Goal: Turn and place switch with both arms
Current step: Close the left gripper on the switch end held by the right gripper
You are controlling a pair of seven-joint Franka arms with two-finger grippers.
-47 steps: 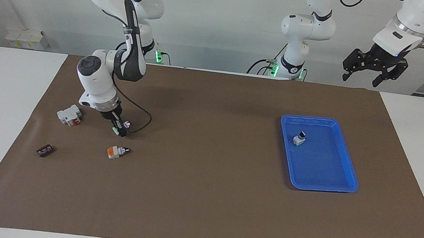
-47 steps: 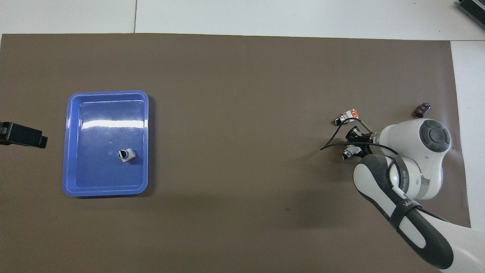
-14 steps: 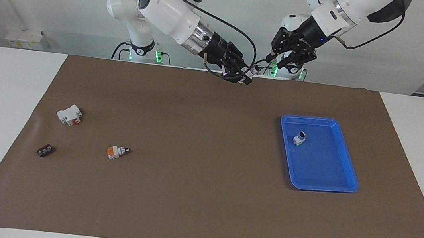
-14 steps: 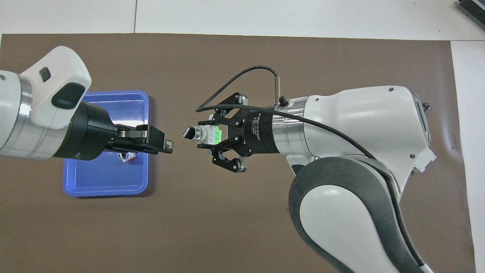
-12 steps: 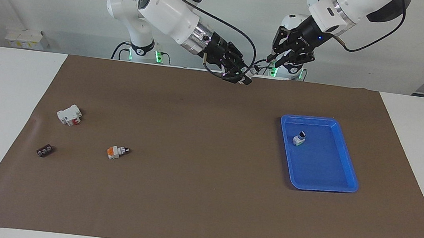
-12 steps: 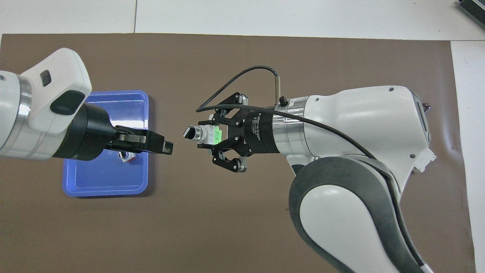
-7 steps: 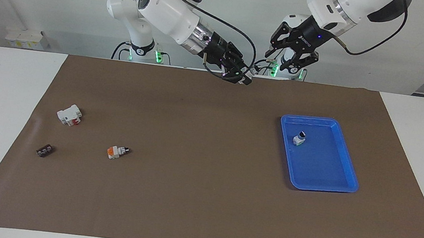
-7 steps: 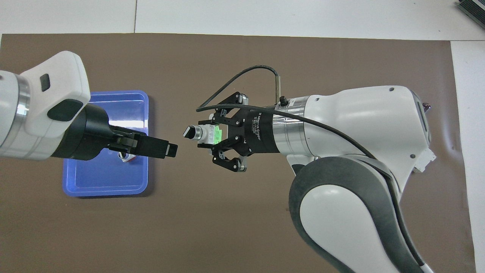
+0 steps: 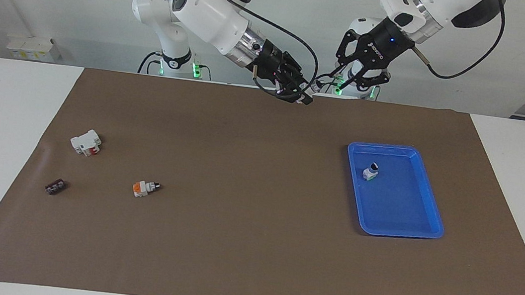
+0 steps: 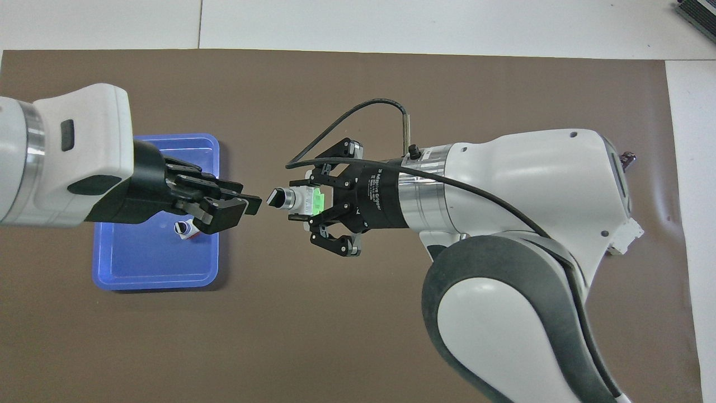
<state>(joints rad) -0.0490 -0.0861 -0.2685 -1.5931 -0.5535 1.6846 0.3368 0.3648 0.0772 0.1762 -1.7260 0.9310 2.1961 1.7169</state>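
Observation:
My right gripper (image 9: 302, 95) is shut on the switch (image 10: 304, 200), holding it in the air over the middle of the brown mat's robot-side edge. The switch is white with a green block at the gripper and its black cap (image 10: 275, 197) pointing toward the left arm's end. It shows small in the facing view (image 9: 310, 90). My left gripper (image 9: 357, 81) is open and in the air, its fingers (image 10: 250, 204) a short gap from the cap and apart from it.
A blue tray (image 9: 426, 223) lies toward the left arm's end with a like switch (image 9: 370, 171) in it. Toward the right arm's end lie an orange-block switch (image 9: 145, 187), a white blocky part (image 9: 86, 142) and a small black part (image 9: 55, 186).
The right gripper lifted the switch off the mat and carried it up to the middle. Over the last second the left gripper turned about its wrist and edged closer to the cap.

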